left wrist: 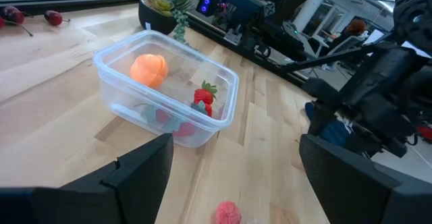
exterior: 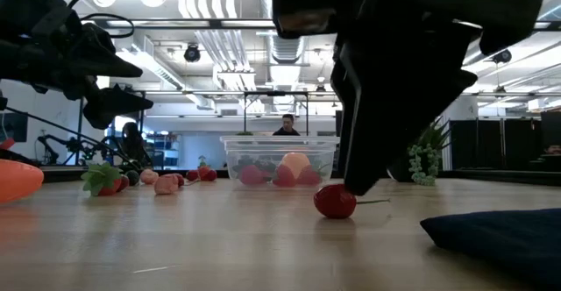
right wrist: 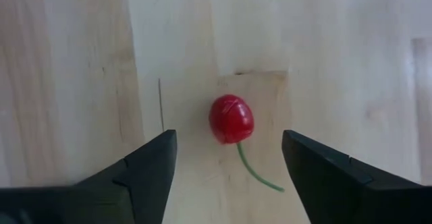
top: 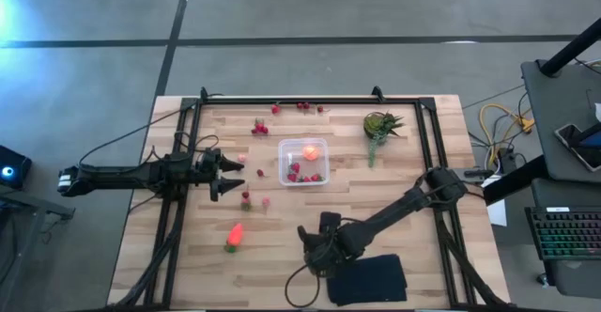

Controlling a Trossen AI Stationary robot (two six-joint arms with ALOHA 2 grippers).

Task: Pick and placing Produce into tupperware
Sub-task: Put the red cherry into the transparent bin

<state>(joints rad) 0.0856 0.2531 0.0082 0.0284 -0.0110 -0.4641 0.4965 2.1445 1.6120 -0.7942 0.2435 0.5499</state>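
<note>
right fingers (right wrist: 229, 166) spread wide over a red cherry (right wrist: 231, 119) (left fingers (left wrist: 233, 177) open too).

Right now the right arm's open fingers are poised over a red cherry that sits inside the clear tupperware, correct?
Not quite. The cherry lies on the bare wooden table, well apart from the tupperware. The right wrist view shows wood under it, between the right gripper's open fingers. The rest holds.

You can't see the right gripper (top: 310, 248) fingertips from above, its own wrist covers them; the black cloth (exterior: 500, 231) runs off the low view's right edge.
</note>
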